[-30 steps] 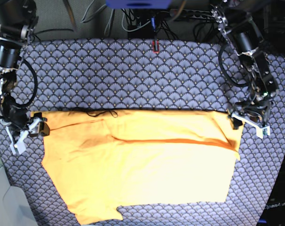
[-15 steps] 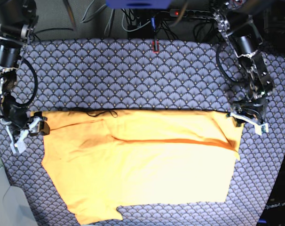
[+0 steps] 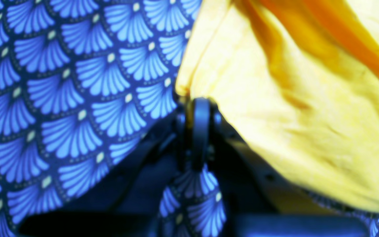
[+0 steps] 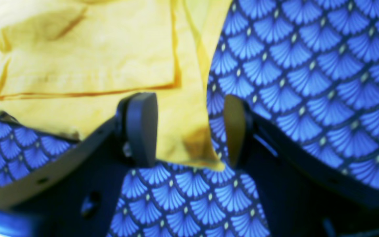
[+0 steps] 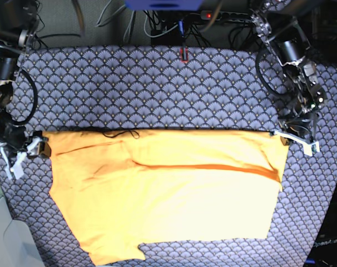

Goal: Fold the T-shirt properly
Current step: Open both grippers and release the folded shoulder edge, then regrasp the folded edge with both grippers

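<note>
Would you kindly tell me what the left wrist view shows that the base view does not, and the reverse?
Only the left wrist view shows the left pincer shut on the T-shirt edge up close. Only the base view shows the whole T-shirt, both arms and the right pincer at its opposite corner. Both show the patterned cloth beneath.

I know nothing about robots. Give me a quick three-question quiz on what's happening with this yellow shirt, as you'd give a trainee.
1. True or false: the left gripper is shut on a corner of the T-shirt.
2. Multiple choice: the right gripper is A) open, its fingers either side of the shirt's corner; B) shut on the shirt; C) lifted far above the patterned cloth.
3. Fill in: the shirt lies on a blue-grey cloth printed with a ____ pattern.

Key: 1 true; 2 A; 3 scallop.
</note>
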Robot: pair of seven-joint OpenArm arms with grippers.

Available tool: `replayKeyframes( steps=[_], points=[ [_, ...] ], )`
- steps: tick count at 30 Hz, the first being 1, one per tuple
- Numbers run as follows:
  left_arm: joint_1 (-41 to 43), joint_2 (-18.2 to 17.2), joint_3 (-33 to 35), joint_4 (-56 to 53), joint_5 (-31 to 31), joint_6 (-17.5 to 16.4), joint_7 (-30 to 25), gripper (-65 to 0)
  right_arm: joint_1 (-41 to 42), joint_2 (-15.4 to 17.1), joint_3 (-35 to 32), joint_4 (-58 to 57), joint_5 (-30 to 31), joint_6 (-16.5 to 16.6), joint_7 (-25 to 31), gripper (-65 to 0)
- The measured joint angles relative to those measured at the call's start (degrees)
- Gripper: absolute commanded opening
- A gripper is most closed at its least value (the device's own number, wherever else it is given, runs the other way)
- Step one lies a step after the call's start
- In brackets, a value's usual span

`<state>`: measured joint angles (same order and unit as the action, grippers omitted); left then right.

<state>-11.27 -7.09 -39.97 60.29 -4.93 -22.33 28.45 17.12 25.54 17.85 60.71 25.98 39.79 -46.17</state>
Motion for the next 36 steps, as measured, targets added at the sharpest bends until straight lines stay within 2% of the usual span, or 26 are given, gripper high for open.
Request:
replayKeyframes(
  steps=[3, 5, 8, 12, 22, 28, 36],
  points=[
    [-0.02, 0.11, -0.09, 0.09, -0.02, 0.00, 0.48, -65.0, -0.55, -0.04, 0.00, -1.27, -0.20, 0.00, 1.11, -31.9],
    [-0.04, 0.11, -0.13, 0.59, -0.24, -0.02, 2.05, -65.0, -1.46, 0.00, 0.00, -1.25, -0.02, -0.02, 3.61, -31.9],
    [0.87, 0.37, -0.09, 3.56, 0.37, 0.00, 4.72, -65.0, -2.67, -0.57, 0.00, -1.25, -0.20, -0.02, 3.96, -31.9],
    [3.02, 2.19, -0.13, 7.72, 0.87, 0.04, 5.09, -65.0, -2.69, -1.09, -0.07, -1.36, -0.11, -0.02, 4.15, -31.9],
    [3.98, 2.03, -0.11, 8.72, 0.83, 0.02, 5.14, -65.0, -2.58, -1.11, -0.07, -1.31, -0.09, -0.02, 4.24, -31.5],
    [4.13, 2.01, -0.11, 8.72, 0.83, 0.02, 5.18, -65.0, -2.38, -1.11, -0.07, -1.33, -0.09, -0.02, 4.26, -25.2],
    [4.13, 1.97, -0.13, 8.72, 0.83, 0.00, 5.18, -65.0, -2.62, -0.96, 4.39, -1.33, -0.24, -0.07, 4.22, -25.2]
  ],
)
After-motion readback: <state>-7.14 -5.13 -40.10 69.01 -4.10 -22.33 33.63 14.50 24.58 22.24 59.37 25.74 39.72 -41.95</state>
